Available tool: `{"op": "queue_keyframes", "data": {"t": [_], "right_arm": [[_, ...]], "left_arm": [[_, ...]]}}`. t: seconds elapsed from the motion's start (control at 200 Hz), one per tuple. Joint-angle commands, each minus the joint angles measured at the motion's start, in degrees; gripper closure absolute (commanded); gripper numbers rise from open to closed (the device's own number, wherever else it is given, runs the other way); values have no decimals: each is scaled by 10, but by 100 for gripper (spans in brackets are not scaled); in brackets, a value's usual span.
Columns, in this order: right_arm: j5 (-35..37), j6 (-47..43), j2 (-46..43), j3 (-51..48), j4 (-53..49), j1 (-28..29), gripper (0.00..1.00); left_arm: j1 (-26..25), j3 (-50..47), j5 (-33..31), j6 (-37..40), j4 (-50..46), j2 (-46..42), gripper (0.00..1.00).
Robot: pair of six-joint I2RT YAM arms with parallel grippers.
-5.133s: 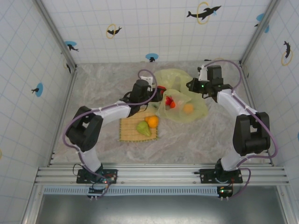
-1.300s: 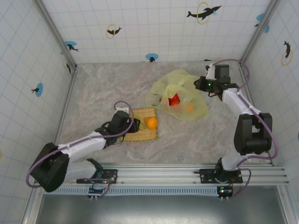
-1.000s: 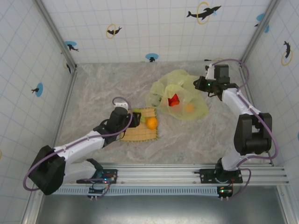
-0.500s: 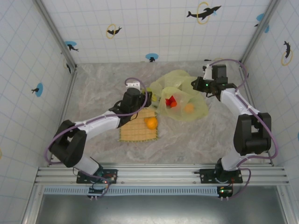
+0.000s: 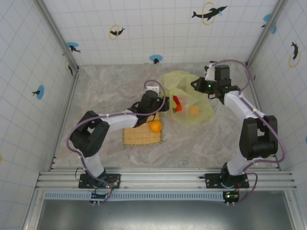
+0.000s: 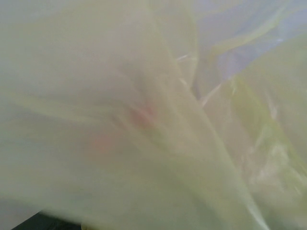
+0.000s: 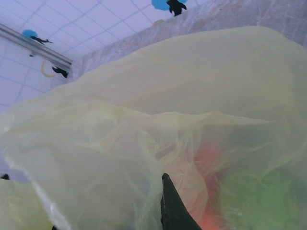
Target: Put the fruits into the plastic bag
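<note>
From above we see the yellow-green bag [image 5: 184, 81] crumpled at the far middle of the table [image 5: 105, 91]. A red fruit [image 5: 176, 103] and an orange [image 5: 193, 111] show through its film. The left gripper [image 5: 164, 103] is at the bag's left edge — it holds a green pear, though its camera meets blurred film. The right gripper [image 5: 195, 86] touches the bag's far right edge, its grip unclear — one dark fingertip [image 7: 172, 211] shows under the film. A second orange [image 5: 155, 126] lies on the mat [image 5: 139, 136], near the bag.
</note>
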Motion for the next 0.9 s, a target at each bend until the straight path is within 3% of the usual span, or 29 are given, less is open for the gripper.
{"op": "queue_keyframes", "data": {"t": [0.0, 0.44, 0.596, 0.891], "right_arm": [[-40, 40, -18, 2, 55, 6, 100], [-40, 47, -22, 12, 50, 14, 100], [-35, 38, -18, 18, 36, 14, 100], [-21, 18, -22, 13, 17, 8, 100]], "left_arm": [[-8, 35, 35, -16, 33, 26, 46], [-14, 181, 48, -8, 40, 149, 41], [-15, 216, 61, -9, 45, 183, 35], [-16, 198, 29, 39, 27, 156, 18]]}}
